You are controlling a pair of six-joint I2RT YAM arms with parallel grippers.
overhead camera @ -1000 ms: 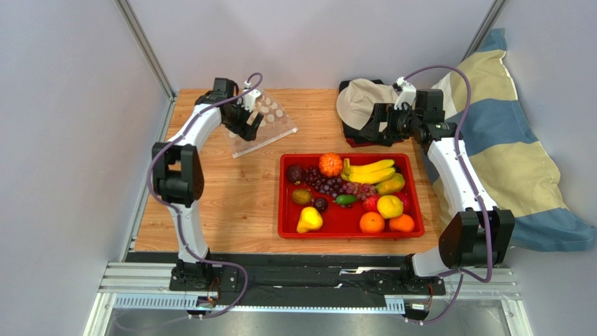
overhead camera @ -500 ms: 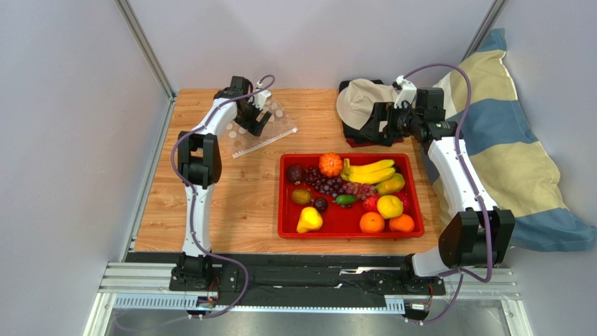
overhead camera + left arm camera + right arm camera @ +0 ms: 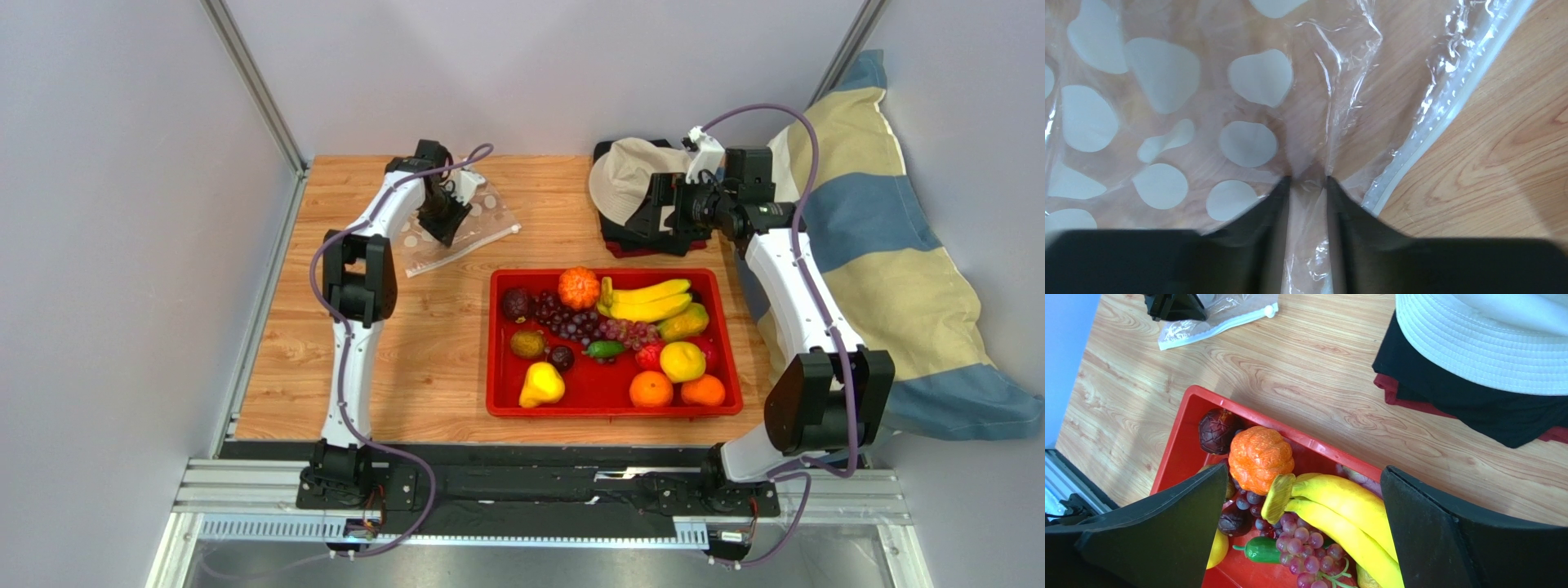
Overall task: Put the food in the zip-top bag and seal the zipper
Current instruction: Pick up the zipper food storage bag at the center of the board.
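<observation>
The clear zip-top bag [image 3: 476, 218] with white dots lies flat on the wood at the back left. My left gripper [image 3: 442, 228] is down on it. In the left wrist view its jaws [image 3: 1308, 180] stand narrow with a fold of the bag's film [image 3: 1247, 141] pinched between them; the zipper [image 3: 1438, 116] runs just to the right. The food sits in the red tray [image 3: 492, 355]: banana bunch [image 3: 648, 300], an orange fruit [image 3: 579, 288], grapes [image 3: 1306, 545], a pear [image 3: 541, 386]. My right gripper [image 3: 646, 216] hangs open and empty above the tray's far end [image 3: 1303, 470].
A white hat [image 3: 632, 175] on dark folded cloth [image 3: 1475, 410] lies at the back right, close to the right gripper. A striped blue and cream cushion [image 3: 895, 270] leans off the table's right side. Grey walls close in the left and back.
My left gripper moved right over the bag, came down and closed from wide open onto its film. The right arm barely shifted and stayed open.
</observation>
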